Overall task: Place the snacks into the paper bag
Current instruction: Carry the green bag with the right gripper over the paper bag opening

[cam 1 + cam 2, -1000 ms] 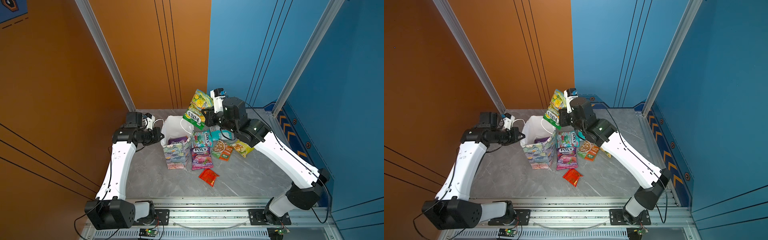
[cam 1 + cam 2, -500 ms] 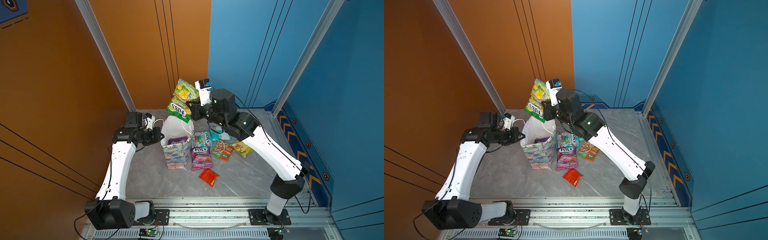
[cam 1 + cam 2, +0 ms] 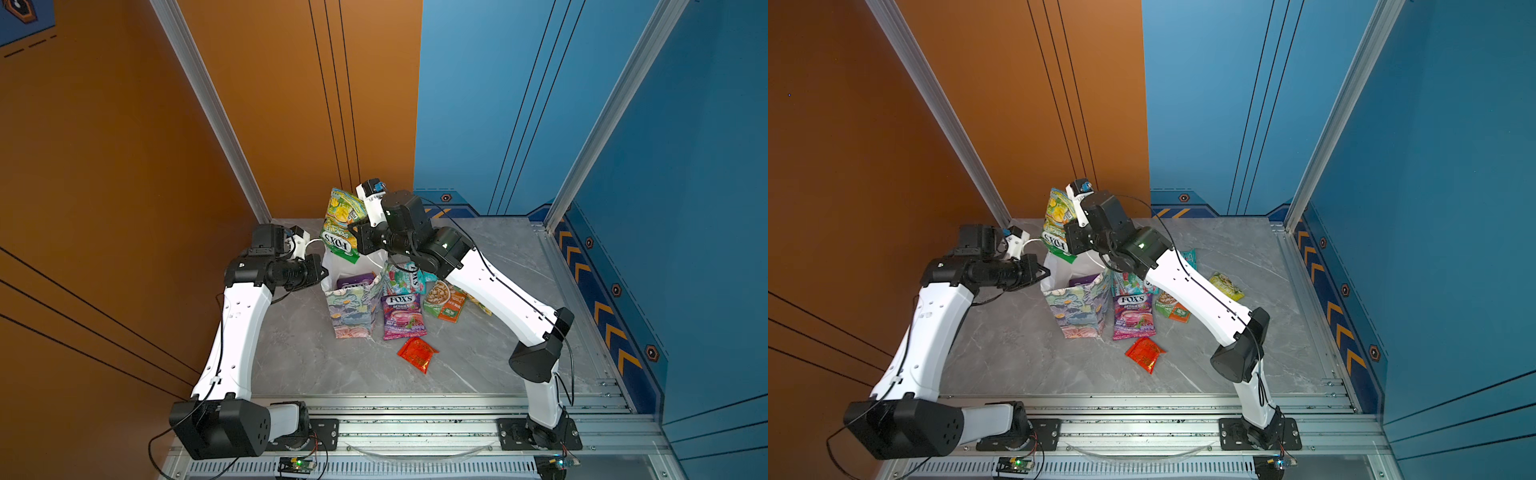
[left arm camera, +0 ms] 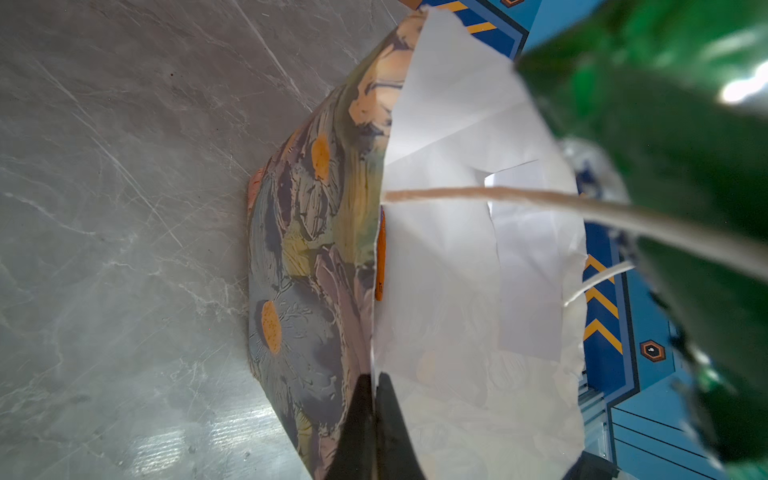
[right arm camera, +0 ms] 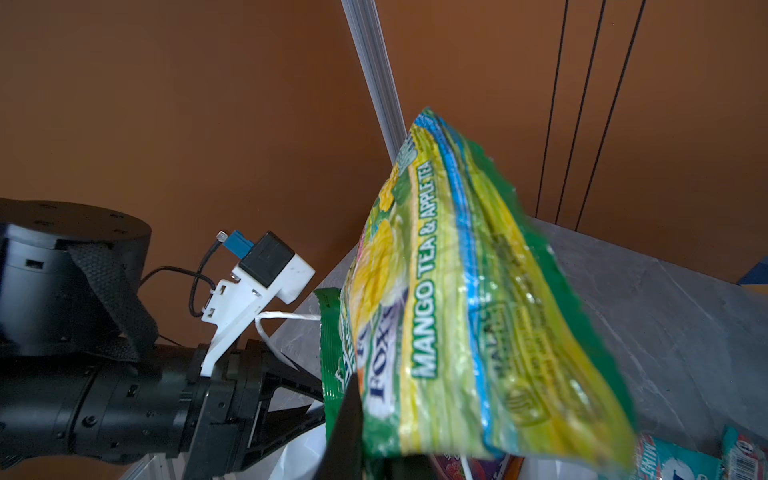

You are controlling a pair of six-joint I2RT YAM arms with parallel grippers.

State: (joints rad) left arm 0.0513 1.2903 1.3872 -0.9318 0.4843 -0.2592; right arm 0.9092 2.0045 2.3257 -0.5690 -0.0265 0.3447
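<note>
I am at the step of putting one snack in. My right jaws are clamped on the green packet (image 3: 340,226), which hangs tilted just above the mouth of the bag (image 3: 351,311), toward its 12 o'clock edge. My left jaws are pressed together on the bag's rim at 9 o'clock and hold the mouth wide. The bag stands upright near the middle of the tabletop (image 3: 299,365), with a purple packet (image 3: 355,279) already inside. Other packets lie at 3 o'clock of the bag. Next, I think, I must lower the green packet with its low edge first, clear of the cord handle (image 4: 498,195), and only then part the right jaws.
</note>
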